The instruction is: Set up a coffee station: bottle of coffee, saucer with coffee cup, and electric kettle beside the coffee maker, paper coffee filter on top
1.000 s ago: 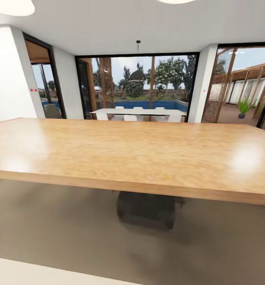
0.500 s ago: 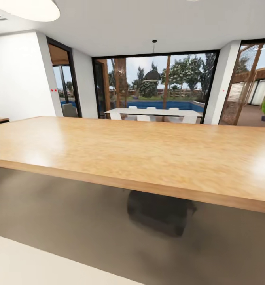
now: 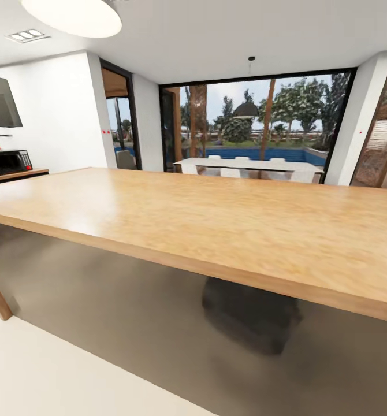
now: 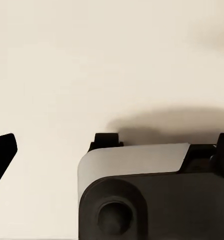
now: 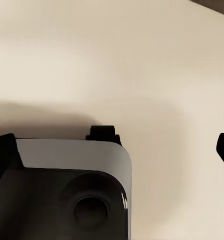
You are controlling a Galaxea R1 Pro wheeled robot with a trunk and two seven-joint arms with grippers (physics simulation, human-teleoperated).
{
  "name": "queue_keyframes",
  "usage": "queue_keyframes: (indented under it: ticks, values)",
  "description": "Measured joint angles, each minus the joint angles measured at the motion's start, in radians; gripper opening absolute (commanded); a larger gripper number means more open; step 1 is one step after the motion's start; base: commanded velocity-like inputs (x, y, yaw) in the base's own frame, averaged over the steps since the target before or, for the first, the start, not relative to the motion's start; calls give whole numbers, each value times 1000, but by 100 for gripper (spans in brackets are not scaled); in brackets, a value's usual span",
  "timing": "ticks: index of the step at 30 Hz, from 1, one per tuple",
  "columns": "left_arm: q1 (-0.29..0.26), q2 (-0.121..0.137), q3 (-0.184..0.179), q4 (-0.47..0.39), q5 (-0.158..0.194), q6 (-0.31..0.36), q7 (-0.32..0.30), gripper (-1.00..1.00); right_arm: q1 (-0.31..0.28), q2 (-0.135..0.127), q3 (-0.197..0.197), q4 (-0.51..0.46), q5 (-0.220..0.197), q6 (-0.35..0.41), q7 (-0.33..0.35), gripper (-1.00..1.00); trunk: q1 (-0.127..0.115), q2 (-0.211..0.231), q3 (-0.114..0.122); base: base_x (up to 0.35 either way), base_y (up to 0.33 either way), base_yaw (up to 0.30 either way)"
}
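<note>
Wooden surface spans my head view, long edge across me, blocking way ahead. Black appliance on far-left counter; white dining table beyond. Cream floor under wrists. Both hands open and empty.

surface: long wooden top, bare, dark panel beneath | floor: pale cream | walls: white | window: wide glass wall onto pool and trees | white dining table with chairs by the glass | ceiling: round lamp, hanging pendant | far left: side counter with black microwave
</note>
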Motion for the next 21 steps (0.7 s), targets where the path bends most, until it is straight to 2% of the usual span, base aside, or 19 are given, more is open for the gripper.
queue_keyframes:
  ticks: [7,12,21]
  values:
    - [0,0,0,-3,0,0,-1,100,0,2,2,0,-1,0,1,100,0,0,0,-166,-137,90]
    - [0,0,0,-3,0,0,-1,100,0,15,3,0,-1,0,3,100,0,0,0,-190,-158,15]
    - [0,0,-3,-7,0,1,0,100,0,24,3,1,-1,0,4,100,0,0,0,-49,-41,41]
